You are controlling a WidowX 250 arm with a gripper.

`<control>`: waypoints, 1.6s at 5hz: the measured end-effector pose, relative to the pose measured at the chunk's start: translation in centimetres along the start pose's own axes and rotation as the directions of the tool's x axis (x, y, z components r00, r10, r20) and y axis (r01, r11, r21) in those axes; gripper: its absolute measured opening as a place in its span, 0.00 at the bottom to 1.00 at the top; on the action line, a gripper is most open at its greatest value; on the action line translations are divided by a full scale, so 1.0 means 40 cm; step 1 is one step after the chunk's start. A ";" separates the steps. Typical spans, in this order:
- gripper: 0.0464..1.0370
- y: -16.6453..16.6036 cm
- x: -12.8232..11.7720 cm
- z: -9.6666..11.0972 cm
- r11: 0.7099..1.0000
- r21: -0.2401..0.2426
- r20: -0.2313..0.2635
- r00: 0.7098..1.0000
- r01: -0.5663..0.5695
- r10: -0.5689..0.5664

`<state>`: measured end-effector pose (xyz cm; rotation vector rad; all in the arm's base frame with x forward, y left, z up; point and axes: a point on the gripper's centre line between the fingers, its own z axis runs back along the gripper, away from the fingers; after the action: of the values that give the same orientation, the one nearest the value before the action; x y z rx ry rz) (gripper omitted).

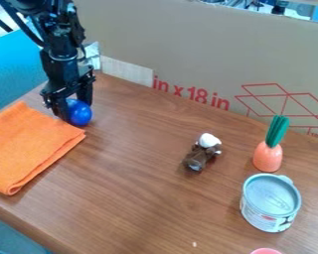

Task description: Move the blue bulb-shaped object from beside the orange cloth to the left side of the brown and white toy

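The blue ball is on the far left part of the wooden table, right at the tips of the black gripper, which hangs down from the upper left. From where I stand, I cannot tell whether the gripper is clamped on the ball or set wide around it, nor whether the ball touches the tabletop. Just beside the ball, towards me, lies a folded orange cloth, one corner pointing its way. Well apart from them, over to the right, a small brown toy with a white top lies on the wood. Farther right, an orange carrot toy stands upright with its green top up, and just in front of it is a white can with a pale lid. Part of a pink thing shows at the near edge. Behind it all rises a cardboard panel with red lettering and lines
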<state>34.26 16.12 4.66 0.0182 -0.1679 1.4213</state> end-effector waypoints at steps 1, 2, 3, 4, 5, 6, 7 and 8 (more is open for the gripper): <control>0.76 -0.023 -0.034 0.013 0.974 -0.002 0.013 0.974 0.227 -0.227; 0.76 -0.079 -0.099 0.064 0.888 -0.014 0.084 0.885 0.460 -0.458; 0.76 -0.165 -0.233 0.105 0.728 -0.052 0.123 0.728 0.683 -0.674; 0.76 -0.194 -0.345 0.116 0.537 -0.104 0.117 0.546 0.837 -0.829; 0.76 -0.217 -0.423 0.123 0.329 -0.123 0.122 0.343 0.936 -0.931; 0.76 -0.202 -0.474 0.107 0.216 -0.147 0.090 0.230 0.965 -0.969; 0.76 -0.175 -0.482 0.063 0.224 -0.139 0.040 0.232 0.965 -0.972; 0.76 -0.169 -0.481 0.048 0.241 -0.130 0.016 0.245 0.962 -0.969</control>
<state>38.02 -4.00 4.70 -0.0214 -0.1333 0.0912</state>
